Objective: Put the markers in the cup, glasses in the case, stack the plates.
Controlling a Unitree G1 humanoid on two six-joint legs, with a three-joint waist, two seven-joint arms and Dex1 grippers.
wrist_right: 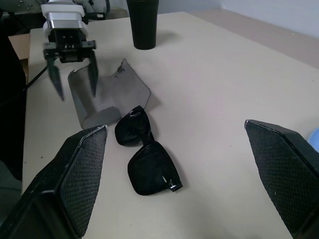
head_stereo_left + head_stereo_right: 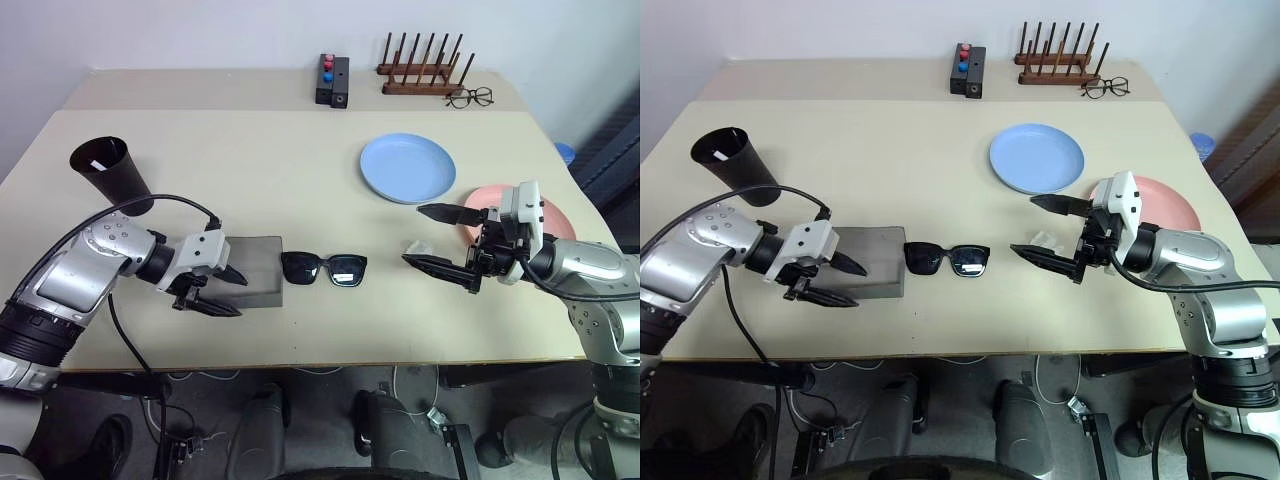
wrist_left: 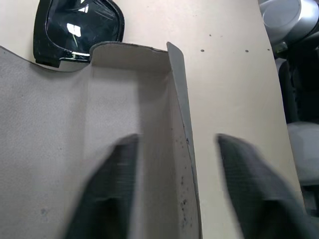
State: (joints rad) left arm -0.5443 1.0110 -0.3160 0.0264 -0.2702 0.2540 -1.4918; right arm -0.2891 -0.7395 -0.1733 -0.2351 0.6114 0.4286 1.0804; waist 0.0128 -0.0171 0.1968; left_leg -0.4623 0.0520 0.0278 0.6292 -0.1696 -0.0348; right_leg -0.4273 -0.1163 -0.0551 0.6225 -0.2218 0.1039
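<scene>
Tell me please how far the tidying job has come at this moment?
Nothing looks finished. The sunglasses lie on the table beside the grey case, not inside. In hand: the left gripper stands open over the case, whose flap is lifted; the right gripper hovers open, empty. The blue plate and pink plate lie apart, unstacked. Something white, possibly a marker, is visible in the cup's dark mouth.

Cup [image 2: 113, 173] matte black. Case [image 2: 255, 270] grey, w/ dark specks along 1 edge. Sunglasses [image 2: 323, 268] black, dark lenses. 2 plates: light blue [image 2: 407, 167], salmon pink [image 2: 1167, 204]. Table [image 2: 250, 170] beige. Small crumpled thing [image 2: 418, 247] prob. white.
</scene>
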